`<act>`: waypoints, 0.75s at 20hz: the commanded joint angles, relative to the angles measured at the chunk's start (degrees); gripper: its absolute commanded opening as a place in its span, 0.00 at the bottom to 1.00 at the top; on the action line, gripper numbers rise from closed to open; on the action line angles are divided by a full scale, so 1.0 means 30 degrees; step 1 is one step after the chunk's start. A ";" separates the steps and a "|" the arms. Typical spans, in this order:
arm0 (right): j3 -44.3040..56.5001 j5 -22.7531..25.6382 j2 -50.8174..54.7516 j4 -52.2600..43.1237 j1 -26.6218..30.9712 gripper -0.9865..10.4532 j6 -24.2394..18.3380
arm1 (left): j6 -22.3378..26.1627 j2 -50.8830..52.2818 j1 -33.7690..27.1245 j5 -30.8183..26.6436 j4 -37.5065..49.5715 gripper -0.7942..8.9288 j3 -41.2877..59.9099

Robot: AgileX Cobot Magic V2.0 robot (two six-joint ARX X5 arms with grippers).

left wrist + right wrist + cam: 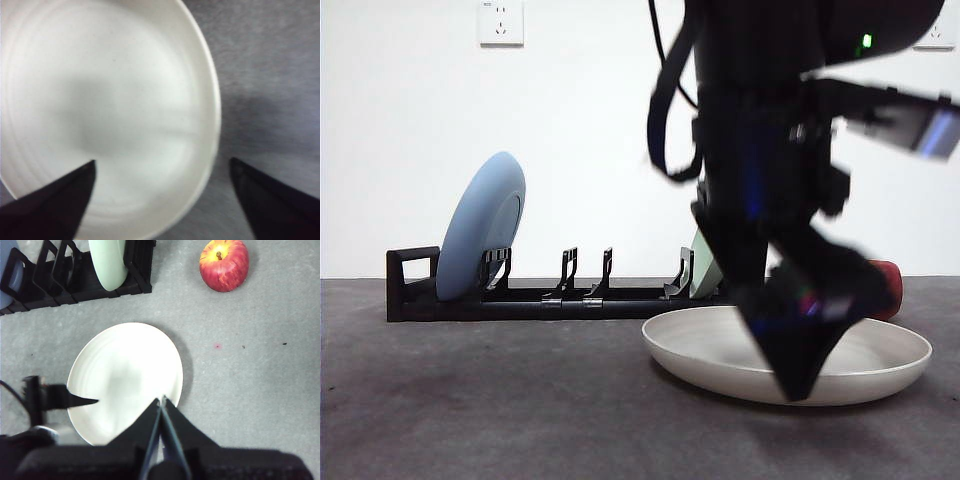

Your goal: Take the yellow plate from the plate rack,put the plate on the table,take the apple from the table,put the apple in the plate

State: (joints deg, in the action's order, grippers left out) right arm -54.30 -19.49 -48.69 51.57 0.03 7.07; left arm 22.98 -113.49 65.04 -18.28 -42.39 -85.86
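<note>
**Plate flat on the counter**

The plate [125, 375] lies on the counter [250, 390], clear of the rack [520, 300]. The left gripper [162, 167] hangs over its rim, jaws wide, empty. The right gripper [162, 405] has jaws together. The apple [224, 264] sits at 1 o'clock from the plate. No readable writing.

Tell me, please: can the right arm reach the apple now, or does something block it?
Probably yes. The apple lies alone on bare table, beside the plate rack. The right gripper, shut, hangs over the yellow plate's edge, with nothing between it and the apple.
</note>
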 commanded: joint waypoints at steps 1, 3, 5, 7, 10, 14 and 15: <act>-0.0058 0.0000 -0.0095 -0.0058 -0.0007 0.09 0.0117 | -0.2120 0.0634 0.0036 0.2310 -0.2331 0.64 -0.1851; -0.0058 -0.0007 -0.0379 -0.0036 -0.0007 0.09 0.0160 | -0.3555 0.1042 0.0036 0.4641 -0.4728 0.64 -0.3745; -0.0066 0.0000 -0.0801 -0.0066 -0.0007 0.09 0.0291 | -0.4714 0.1494 0.0051 0.6965 -0.7220 0.64 -0.5603; -0.0066 0.0022 -0.1406 -0.0459 -0.0007 0.25 0.0699 | -0.5173 0.2186 0.0051 0.8342 -0.8918 0.63 -0.6936; -0.0073 0.0015 -0.2572 -0.1923 -0.0007 0.65 0.0954 | -0.5158 0.4022 0.0044 0.8459 -0.9821 0.37 -0.7278; -0.0532 0.0102 -0.4845 -0.4277 -0.0022 0.75 0.0940 | -0.5180 0.6652 -0.0364 0.8451 -1.1023 0.08 -0.7278; -0.0838 0.0532 -0.5610 -0.4787 -0.0022 0.75 0.0933 | -0.5515 0.7257 -0.0459 0.8451 -1.1023 0.08 -0.7278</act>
State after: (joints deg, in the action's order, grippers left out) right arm -56.51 -18.02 -65.01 37.71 0.03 9.52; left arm 7.68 -92.01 63.92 6.81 -75.44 -107.72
